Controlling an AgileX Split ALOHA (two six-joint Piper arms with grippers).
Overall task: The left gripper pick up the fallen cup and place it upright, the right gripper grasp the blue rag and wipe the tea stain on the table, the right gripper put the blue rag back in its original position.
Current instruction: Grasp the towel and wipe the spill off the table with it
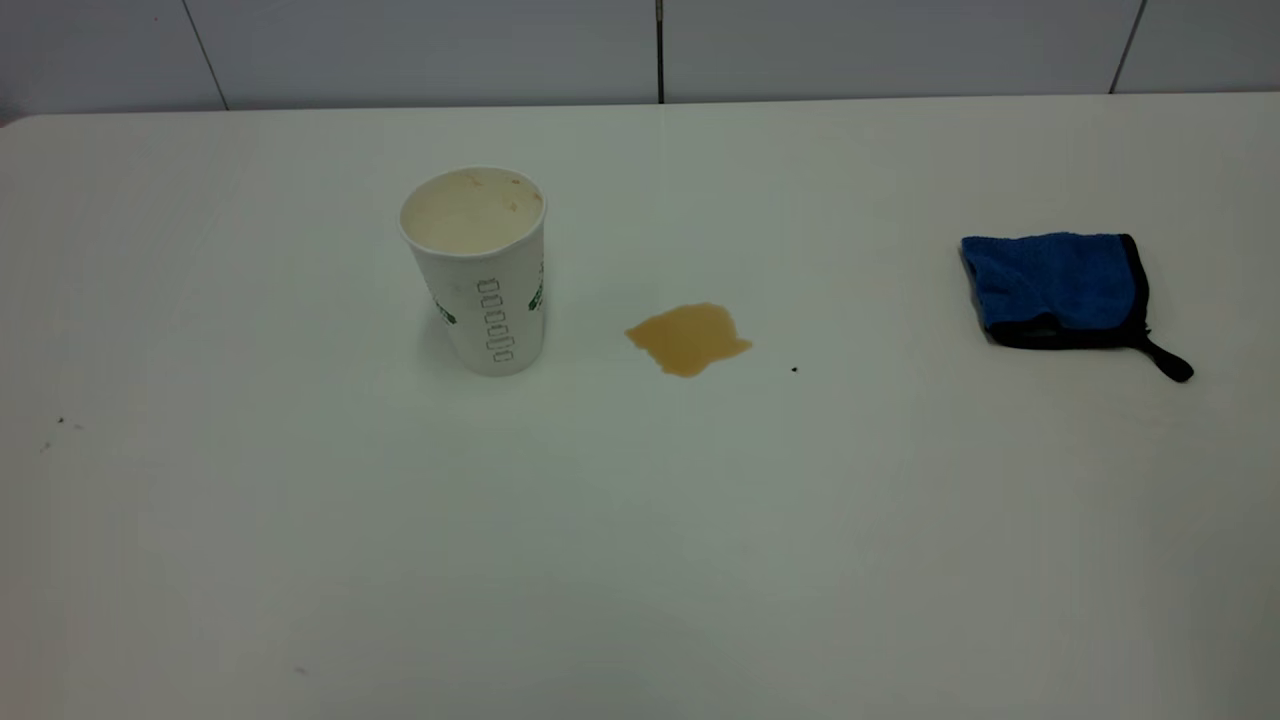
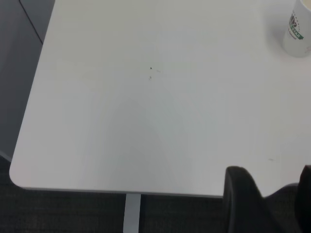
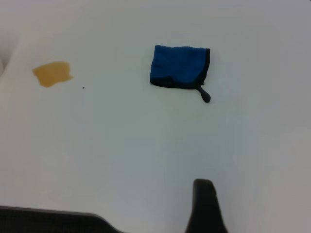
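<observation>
The white paper cup (image 1: 480,270) with green print stands upright on the table (image 1: 640,560), left of centre. It also shows in the left wrist view (image 2: 297,30). The amber tea stain (image 1: 688,338) lies just right of the cup. The blue rag (image 1: 1060,288), folded with black edging and a tab, lies flat at the far right. Neither arm shows in the exterior view. My left gripper (image 2: 273,171) is open and empty over the table's near left edge, far from the cup. Of my right gripper only one black finger (image 3: 204,206) shows, with nothing beside it, well short of the rag (image 3: 180,67) and the stain (image 3: 51,73).
A tiny dark speck (image 1: 794,369) lies right of the stain. A few small specks (image 1: 60,421) mark the table at the left. A grey tiled wall (image 1: 640,50) runs behind the table's far edge. The table's rounded corner (image 2: 19,180) and dark floor show in the left wrist view.
</observation>
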